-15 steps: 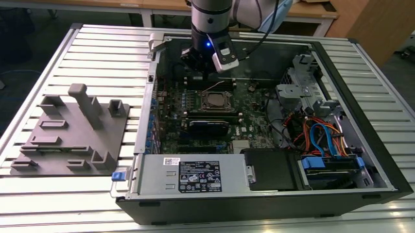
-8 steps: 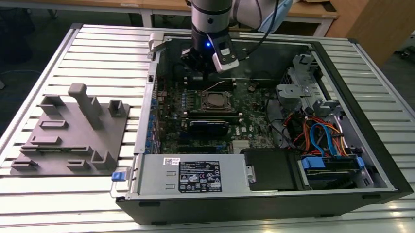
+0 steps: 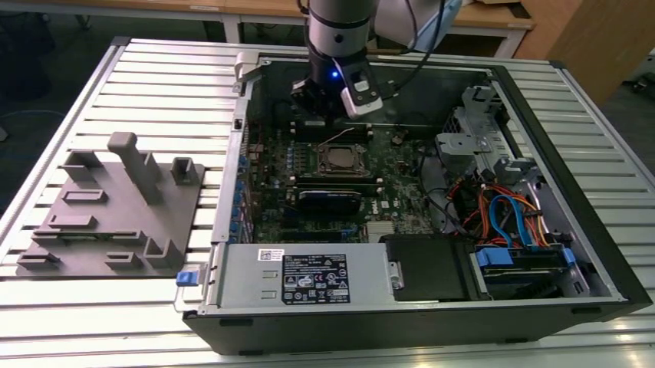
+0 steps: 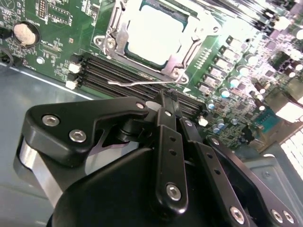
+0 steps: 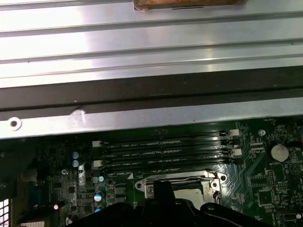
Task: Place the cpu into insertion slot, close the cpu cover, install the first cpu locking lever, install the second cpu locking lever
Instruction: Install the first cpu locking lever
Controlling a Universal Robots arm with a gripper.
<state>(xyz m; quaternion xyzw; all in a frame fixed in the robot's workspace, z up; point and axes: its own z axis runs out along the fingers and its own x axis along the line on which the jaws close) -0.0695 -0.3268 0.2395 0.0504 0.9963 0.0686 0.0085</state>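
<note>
**Operator:** Report the gripper state.

**Technician:** The gripper (image 4: 168, 94) has its fingers brought together with nothing between them. Its tip hangs just beside a wire locking lever (image 4: 142, 83). I cannot tell whether they touch.

**Operator:** Where is the cpu?

**Technician:** The cpu (image 4: 154, 35) is seated in the insertion slot (image 3: 321, 160) on the motherboard (image 4: 47, 28), inside the open computer case (image 3: 573, 253). The cpu cover (image 4: 117, 33) lies flat around it, and the chip's pale top shows through the cover's window. The lever runs alongside the cover's edge, above the memory slots (image 4: 109, 71).
</note>
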